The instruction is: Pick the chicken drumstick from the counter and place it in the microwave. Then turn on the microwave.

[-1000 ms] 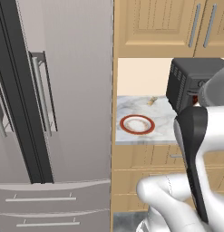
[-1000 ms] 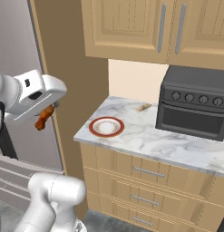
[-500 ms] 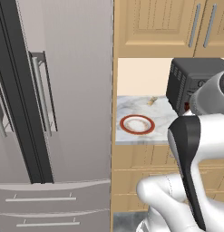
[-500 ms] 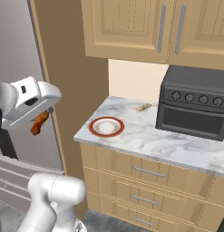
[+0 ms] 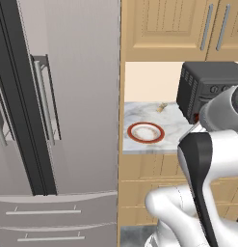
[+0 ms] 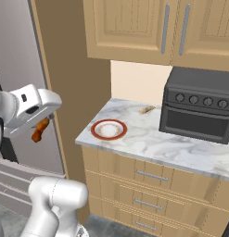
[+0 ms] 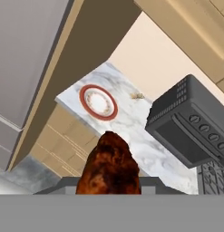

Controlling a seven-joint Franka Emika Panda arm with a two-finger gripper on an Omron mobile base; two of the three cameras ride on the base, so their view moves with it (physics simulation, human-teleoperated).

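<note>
Clearly we hold the chicken drumstick pinched in our gripper, off the counter and out to its left, in front of the grey fridge door. On the marbled slab sit a red-rimmed plate near the left edge and the black toaster oven further right.
</note>
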